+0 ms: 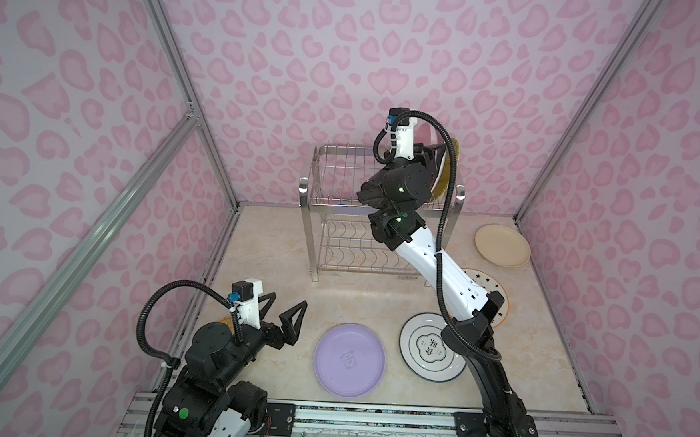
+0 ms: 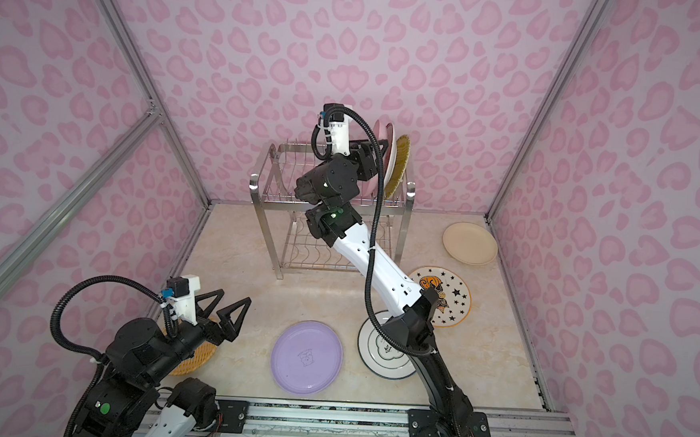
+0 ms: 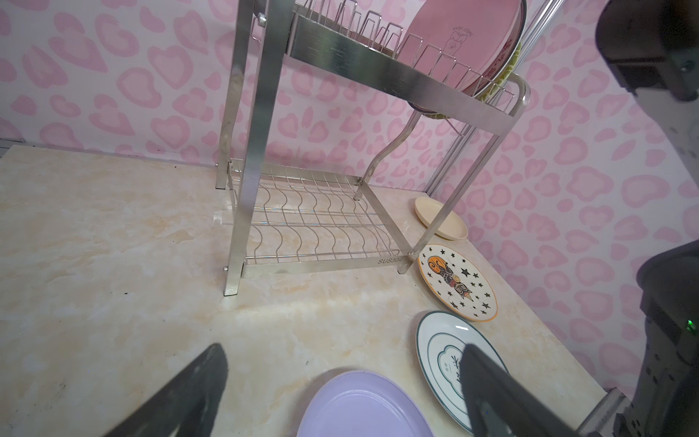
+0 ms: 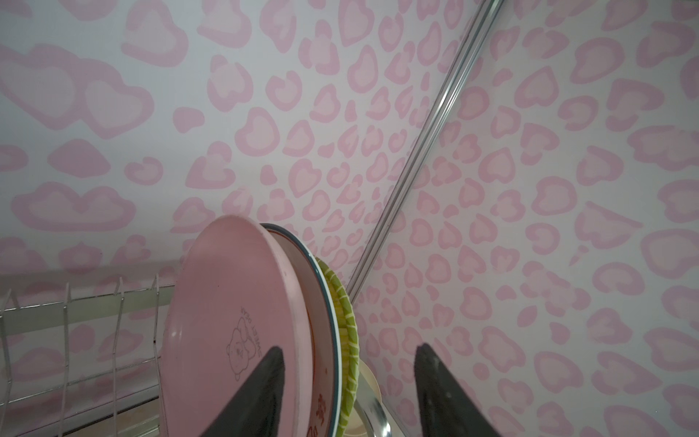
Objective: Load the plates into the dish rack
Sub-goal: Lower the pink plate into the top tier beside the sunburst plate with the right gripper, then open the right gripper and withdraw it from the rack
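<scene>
Three of eight plates are racked; five are left flat on the table (image 1: 270,264).
The pink plate (image 4: 234,302), teal-rimmed white plate (image 4: 323,299) and yellow striped plate (image 4: 346,314) are stood on edge at the right end of the dish rack (image 1: 309,233), upper tier. The lilac plate (image 1: 349,360), ring-emblem plate (image 1: 423,349), star-patterned plate (image 2: 454,292), cream plate (image 1: 503,245) and orange woven plate (image 2: 198,358) are unloaded. The right hand (image 4: 350,348) is raised at the racked rims, spread, pinching nothing; the left hand (image 1: 287,299) is held spread at the near left.

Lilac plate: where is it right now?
In both top views the lilac plate lies flat on the table near the front edge, about centre, just left of the ring-emblem plate.
</scene>
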Robot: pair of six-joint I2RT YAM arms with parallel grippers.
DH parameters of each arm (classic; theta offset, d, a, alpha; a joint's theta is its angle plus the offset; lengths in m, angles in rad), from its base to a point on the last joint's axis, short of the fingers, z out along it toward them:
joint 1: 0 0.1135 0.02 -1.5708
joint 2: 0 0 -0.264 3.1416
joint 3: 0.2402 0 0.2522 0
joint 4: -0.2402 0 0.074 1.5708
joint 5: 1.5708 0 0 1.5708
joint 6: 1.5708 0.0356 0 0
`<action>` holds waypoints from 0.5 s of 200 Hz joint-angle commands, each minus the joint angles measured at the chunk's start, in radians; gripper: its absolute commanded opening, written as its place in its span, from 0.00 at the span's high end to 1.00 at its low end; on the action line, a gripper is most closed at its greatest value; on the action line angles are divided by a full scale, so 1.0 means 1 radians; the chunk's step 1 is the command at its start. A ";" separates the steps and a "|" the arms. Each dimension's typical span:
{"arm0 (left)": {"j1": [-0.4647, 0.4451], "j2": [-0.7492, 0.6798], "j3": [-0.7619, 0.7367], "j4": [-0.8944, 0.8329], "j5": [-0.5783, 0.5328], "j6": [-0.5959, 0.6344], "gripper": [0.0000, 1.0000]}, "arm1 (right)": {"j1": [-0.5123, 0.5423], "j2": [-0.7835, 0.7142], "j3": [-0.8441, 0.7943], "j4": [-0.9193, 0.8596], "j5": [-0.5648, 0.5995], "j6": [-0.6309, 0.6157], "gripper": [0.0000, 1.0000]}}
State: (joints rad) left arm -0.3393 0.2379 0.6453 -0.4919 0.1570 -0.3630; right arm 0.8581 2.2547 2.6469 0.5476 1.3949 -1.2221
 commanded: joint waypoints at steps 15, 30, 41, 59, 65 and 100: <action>0.003 0.011 -0.001 0.039 0.012 0.010 0.03 | 0.034 -0.092 -0.081 -0.026 -0.028 0.045 0.31; 0.003 0.009 -0.001 0.039 0.011 0.010 0.03 | 0.045 -0.139 -0.119 -0.120 -0.038 0.116 0.27; 0.004 0.009 -0.002 0.039 0.009 0.010 0.03 | 0.050 -0.166 -0.136 -0.238 -0.044 0.211 0.25; 0.005 0.011 -0.001 0.039 0.009 0.010 0.03 | 0.057 -0.232 -0.183 -0.443 -0.077 0.385 0.22; 0.005 0.013 -0.002 0.039 0.008 0.010 0.03 | 0.058 -0.249 -0.191 -0.525 -0.089 0.457 0.22; 0.005 0.022 0.000 0.036 0.006 0.008 0.03 | 0.060 -0.377 -0.225 -1.005 -0.243 0.881 0.19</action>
State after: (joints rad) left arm -0.3351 0.2523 0.6453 -0.4919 0.1577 -0.3630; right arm 0.9161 1.9400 2.4550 -0.0631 1.2736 -0.7105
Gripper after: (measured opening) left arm 0.974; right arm 0.813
